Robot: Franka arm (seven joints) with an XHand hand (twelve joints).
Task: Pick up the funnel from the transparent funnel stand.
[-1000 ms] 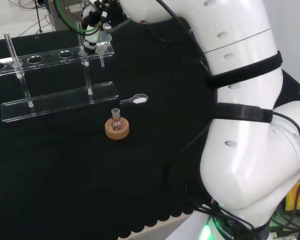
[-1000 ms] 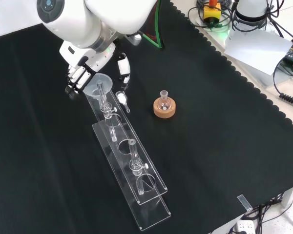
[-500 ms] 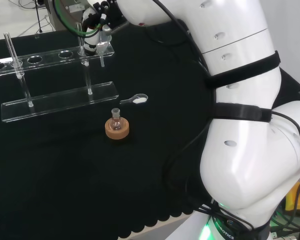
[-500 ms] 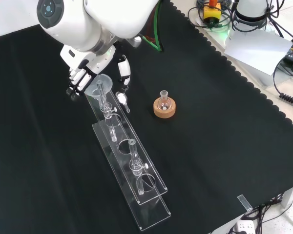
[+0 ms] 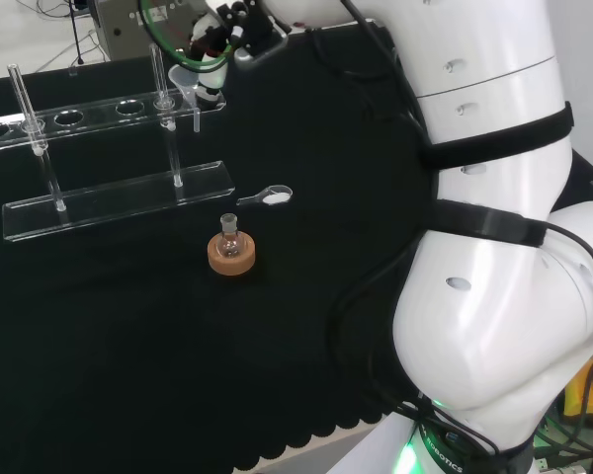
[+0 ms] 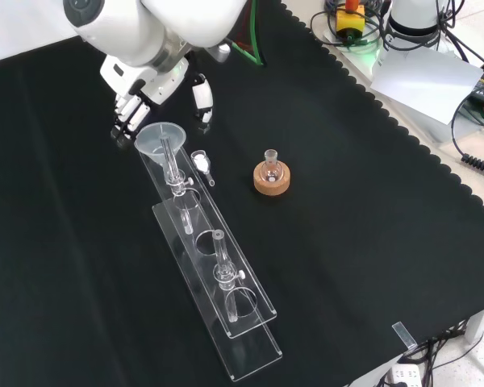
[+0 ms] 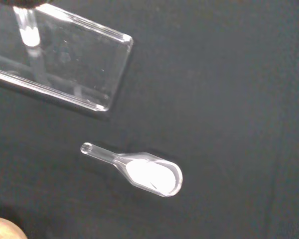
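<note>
Front view is showing the hand (image 6: 149, 95) coming in from the top, reaching down over the far end of the transparent funnel stand (image 6: 226, 284). The funnel (image 6: 160, 139) is sitting just below the hand, its wide mouth facing up at the end of the stand's upper shelf, beside one of the stand's upright rods. Dark fingertips (image 6: 123, 129) are lying at the left side of the funnel's rim and the thumb (image 6: 202, 98) is standing out to the right of it, so the funnel is lying between them; whether they are touching it I cannot tell from here.

In the head view the hand (image 5: 225, 32) is appearing at the top, to the left of the arm's white links, with the funnel (image 5: 192, 87) directly under its curled fingers, the stem hanging down at the right end of the stand (image 5: 119, 200). The fingers are seeming to be closing around the funnel's top.

A small clear scoop (image 6: 202, 165) with white powder in its bowl is lying on the black cloth (image 6: 363, 218) just beside the stand. A little flask (image 6: 270, 164) is standing upright on a cork ring (image 6: 272, 182), well apart from the hand. The wrist view is looking down at the scoop (image 7: 139, 171) and at one corner of the stand's base (image 7: 70, 64).
</note>
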